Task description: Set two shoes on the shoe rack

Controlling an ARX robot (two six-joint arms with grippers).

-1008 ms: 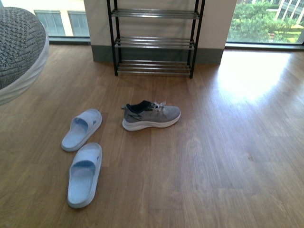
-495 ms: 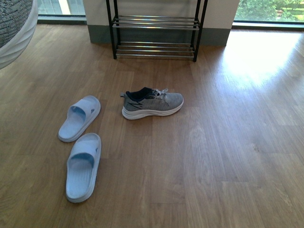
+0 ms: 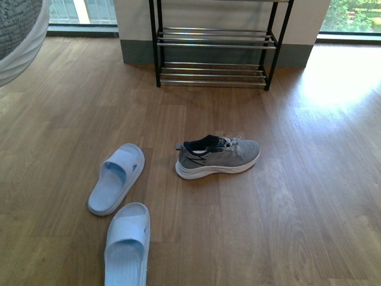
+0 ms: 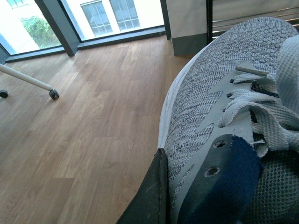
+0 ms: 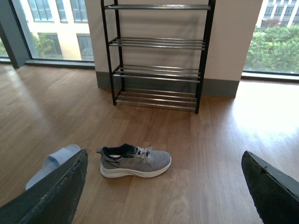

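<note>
In the front view a grey shoe [image 3: 217,157] stands on the floor [image 3: 309,226], well apart from the shoe rack [image 3: 211,50] and near two blue slippers [image 3: 116,179], while the other shoe [image 3: 18,30] hangs high at the left edge. In the left wrist view the left pincer [image 4: 177,200] pinches this lifted shoe at its side, I judge for carrying it to the rack. In the right wrist view the right pincer [image 5: 163,156] is spread wide and empty, facing the grey shoe, probably to take it next.

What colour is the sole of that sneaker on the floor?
White; the sole shows best in the front view.
</note>
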